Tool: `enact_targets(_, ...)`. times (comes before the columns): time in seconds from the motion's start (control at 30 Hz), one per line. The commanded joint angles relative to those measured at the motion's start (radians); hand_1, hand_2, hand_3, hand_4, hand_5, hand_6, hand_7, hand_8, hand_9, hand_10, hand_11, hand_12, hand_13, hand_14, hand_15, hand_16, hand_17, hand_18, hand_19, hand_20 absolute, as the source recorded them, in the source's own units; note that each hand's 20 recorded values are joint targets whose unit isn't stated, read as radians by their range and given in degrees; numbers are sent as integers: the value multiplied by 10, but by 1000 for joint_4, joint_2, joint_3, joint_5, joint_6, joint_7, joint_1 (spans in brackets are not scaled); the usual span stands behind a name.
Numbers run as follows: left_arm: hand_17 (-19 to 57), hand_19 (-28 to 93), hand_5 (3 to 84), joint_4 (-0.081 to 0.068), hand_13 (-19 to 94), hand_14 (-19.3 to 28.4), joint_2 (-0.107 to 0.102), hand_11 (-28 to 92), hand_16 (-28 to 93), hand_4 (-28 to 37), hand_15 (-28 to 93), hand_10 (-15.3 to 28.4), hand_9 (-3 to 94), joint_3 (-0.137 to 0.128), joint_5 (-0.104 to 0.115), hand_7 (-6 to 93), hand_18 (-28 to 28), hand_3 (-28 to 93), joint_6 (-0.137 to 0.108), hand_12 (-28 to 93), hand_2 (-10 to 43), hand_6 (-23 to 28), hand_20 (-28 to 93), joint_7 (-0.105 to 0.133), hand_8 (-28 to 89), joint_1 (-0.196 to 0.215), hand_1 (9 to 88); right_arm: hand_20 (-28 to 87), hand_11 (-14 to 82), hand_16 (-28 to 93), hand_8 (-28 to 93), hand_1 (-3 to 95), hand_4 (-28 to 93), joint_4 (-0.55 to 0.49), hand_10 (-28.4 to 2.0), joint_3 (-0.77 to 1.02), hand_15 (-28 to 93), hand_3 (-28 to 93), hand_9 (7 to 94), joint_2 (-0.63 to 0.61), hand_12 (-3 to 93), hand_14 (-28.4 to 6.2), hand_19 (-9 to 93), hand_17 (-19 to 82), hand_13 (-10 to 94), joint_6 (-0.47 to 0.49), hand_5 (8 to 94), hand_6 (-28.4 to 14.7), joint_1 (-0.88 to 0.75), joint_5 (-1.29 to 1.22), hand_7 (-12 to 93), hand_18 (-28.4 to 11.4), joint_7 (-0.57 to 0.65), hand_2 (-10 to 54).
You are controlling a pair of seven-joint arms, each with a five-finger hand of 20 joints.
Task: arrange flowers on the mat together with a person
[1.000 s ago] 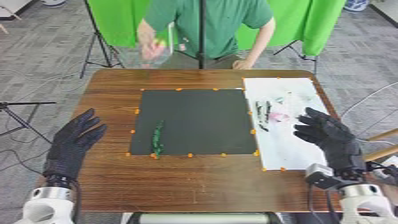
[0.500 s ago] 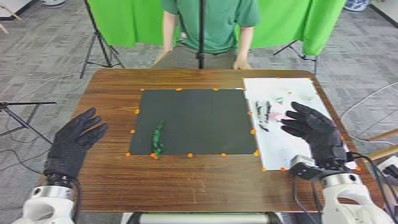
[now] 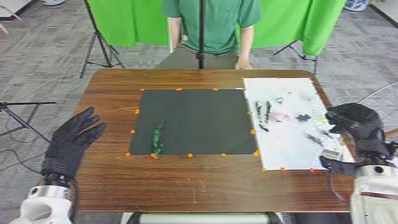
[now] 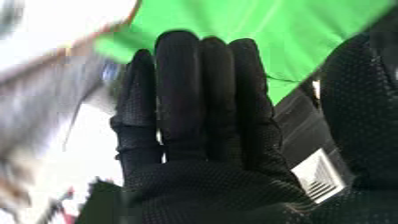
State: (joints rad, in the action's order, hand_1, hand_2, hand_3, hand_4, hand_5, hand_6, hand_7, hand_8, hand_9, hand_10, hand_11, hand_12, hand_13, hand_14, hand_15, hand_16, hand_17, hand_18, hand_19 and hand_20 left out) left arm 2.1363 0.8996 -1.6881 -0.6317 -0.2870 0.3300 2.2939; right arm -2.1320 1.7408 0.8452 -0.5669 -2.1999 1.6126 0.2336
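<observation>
On the dark mat a green stem lies near its left side. The white sheet right of it holds dark green stems, a pink flower, a dark flower and pale sprigs. My right hand is over the sheet's right edge in the head view; in the right wrist view the same hand has half-curled fingers and holds nothing. My left hand rests open over the table's left edge, left of the mat. The person's hand is at the far table edge, off the flowers.
The white sheet covers the table's right part. Small orange markers edge mat and sheet. The brown table extends in front of the mat. A thin black pole stands beyond the far edge.
My right hand has moved right, toward the sheet's outer edge, uncovering the dark flower and sprigs. The person's raised hand with a pinkish thing has gone down from above the far side. My left hand stays put.
</observation>
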Motion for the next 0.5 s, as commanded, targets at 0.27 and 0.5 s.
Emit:
enact_targets(0.27,-23,506,398,7,315,174,-6,269,-17,-252,316,137,335,-7,2,170,225,697,-15,133,35,37,52,13,-85,33,292,338,534,249,-192,201,-283,-19,-159,121,694,709,462,-75,432,-129,693,253,491,548,445,-59,-55,544,529,-185,421,-95)
enact_targets(0.5,-24,507,398,2,316,174,0,269,-17,-253,316,137,335,-1,-3,172,225,697,-4,133,35,36,52,8,-86,22,293,322,517,234,-177,165,-283,26,-172,66,682,736,445,-80,424,-137,679,236,473,571,436,-64,-26,565,512,-194,467,-95)
